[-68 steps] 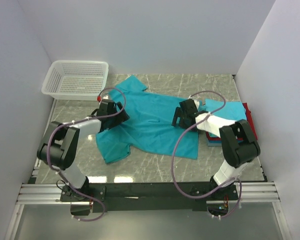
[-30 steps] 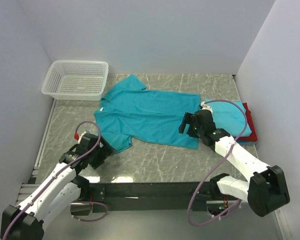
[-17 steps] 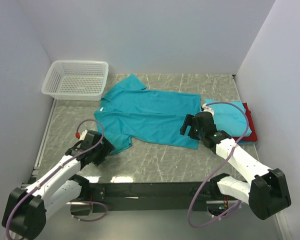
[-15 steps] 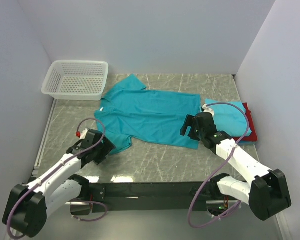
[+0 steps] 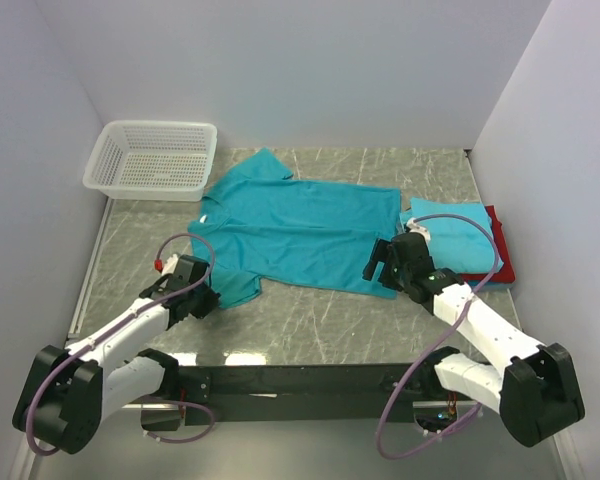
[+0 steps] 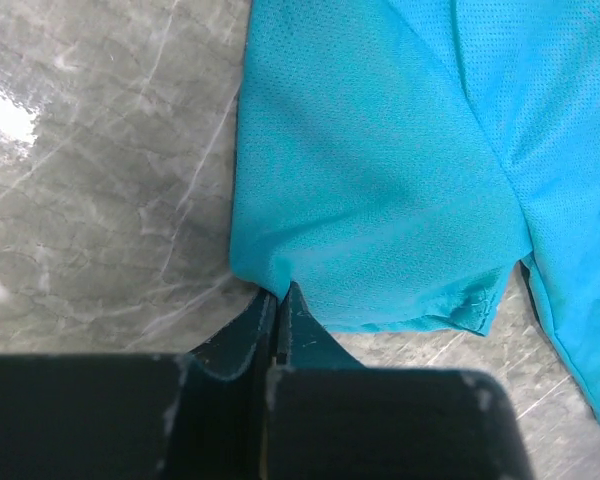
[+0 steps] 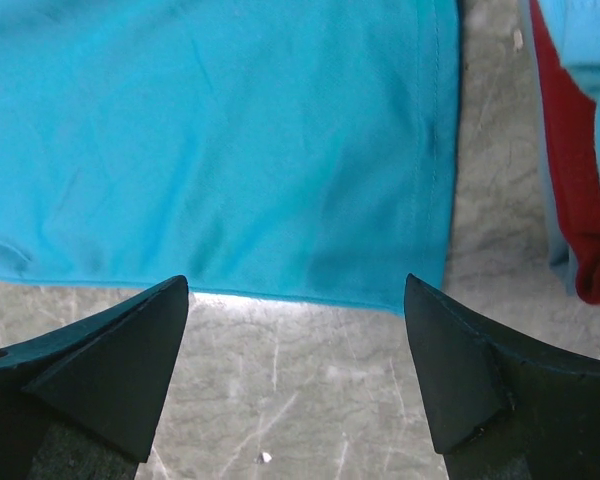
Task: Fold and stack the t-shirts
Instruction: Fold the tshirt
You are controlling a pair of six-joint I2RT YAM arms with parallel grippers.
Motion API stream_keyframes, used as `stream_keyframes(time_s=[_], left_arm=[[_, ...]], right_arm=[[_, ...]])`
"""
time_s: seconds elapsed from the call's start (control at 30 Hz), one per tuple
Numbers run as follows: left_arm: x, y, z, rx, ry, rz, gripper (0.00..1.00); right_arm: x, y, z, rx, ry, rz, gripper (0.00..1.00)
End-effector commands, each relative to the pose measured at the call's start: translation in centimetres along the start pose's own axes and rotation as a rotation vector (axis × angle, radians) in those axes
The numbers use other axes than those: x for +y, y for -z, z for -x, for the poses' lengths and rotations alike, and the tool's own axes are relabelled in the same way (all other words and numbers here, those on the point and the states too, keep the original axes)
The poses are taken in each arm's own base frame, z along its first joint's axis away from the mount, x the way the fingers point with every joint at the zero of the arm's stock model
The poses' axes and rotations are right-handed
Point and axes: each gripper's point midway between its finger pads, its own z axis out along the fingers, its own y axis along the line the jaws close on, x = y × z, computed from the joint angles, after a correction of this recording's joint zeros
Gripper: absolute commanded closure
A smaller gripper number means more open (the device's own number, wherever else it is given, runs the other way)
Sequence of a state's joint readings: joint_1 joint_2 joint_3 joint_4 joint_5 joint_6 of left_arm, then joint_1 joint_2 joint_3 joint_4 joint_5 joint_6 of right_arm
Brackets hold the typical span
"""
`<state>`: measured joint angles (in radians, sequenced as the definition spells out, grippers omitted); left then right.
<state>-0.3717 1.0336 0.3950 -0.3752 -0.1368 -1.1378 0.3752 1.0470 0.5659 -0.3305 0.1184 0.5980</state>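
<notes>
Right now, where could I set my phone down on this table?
Roomiest: the bare marble strip between the spread teal short-sleeved t-shirt and the black base rail. Also the patch in front of the white plastic mesh basket. Crowded: the right side, where the folded light-blue and red shirt stack sits beside the right gripper.

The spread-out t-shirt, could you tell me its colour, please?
Teal; the t-shirt shows best in the top external view.

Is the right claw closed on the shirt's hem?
No, the right claw stands wide open above the hem of the teal shirt, gripping nothing.
</notes>
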Motion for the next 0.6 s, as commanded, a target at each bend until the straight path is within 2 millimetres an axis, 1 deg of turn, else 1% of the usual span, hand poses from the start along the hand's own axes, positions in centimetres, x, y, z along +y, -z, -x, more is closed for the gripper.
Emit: stream_keyframes(time_s=[0.0,0.03,0.1,0.13,0.2,0.23,0.27,0.3,0.33,0.47,0.53,0.57], left_arm=[[0.4,0.2,-0.3,0.023,-0.024,0.015,1.0],[0.3,0.5,-0.3,0.022,-0.023,0.005,1.0],[0.6,0.8,-0.5,0.029,-0.015,0.012,1.0],[0.5,1.0,-0.5,0.029,-0.014,0.002,1.0],[1.2,1.2,-0.8,0.036,-0.007,0.02,1.0],[1.3,1.4,-0.8,0.034,-0.002,0.02,1.0],[1.5,1.5,-0.9,0.038,0.005,0.021,1.0],[1.6,1.6,-1.2,0.045,0.006,0.014,1.0],[1.7,1.6,-1.2,0.045,0.007,0.013,1.0],[1.8,1.8,-1.2,0.039,0.02,0.009,1.0],[1.9,1.8,-1.3,0.04,0.02,0.01,1.0],[2.0,1.8,-1.2,0.035,0.021,0.014,1.0]], right_arm=[[-0.4,0.5,-0.8,0.016,0.004,-0.005,0.06],[-0.4,0.6,-1.4,0.038,0.011,0.003,0.07],[-0.6,0.7,-2.1,0.06,0.012,-0.002,0.08],[-1.1,0.8,-2.7,0.072,0.003,-0.027,0.08],[-1.6,0.7,-3.3,0.085,-0.001,-0.054,0.09],[-2.2,0.6,-3.7,0.089,-0.015,-0.08,0.1],[-2.5,0.5,-3.9,0.089,-0.022,-0.097,0.12],[-3.0,0.4,-3.9,0.079,-0.04,-0.124,0.15],[-3.1,0.3,-4.1,0.082,-0.039,-0.127,0.15],[-3.9,-0.4,-3.9,0.058,-0.075,-0.182,0.21],[-4.2,-0.8,-3.8,0.056,-0.079,-0.212,0.23],[-4.2,-1.0,-3.6,0.048,-0.087,-0.22,0.26]])
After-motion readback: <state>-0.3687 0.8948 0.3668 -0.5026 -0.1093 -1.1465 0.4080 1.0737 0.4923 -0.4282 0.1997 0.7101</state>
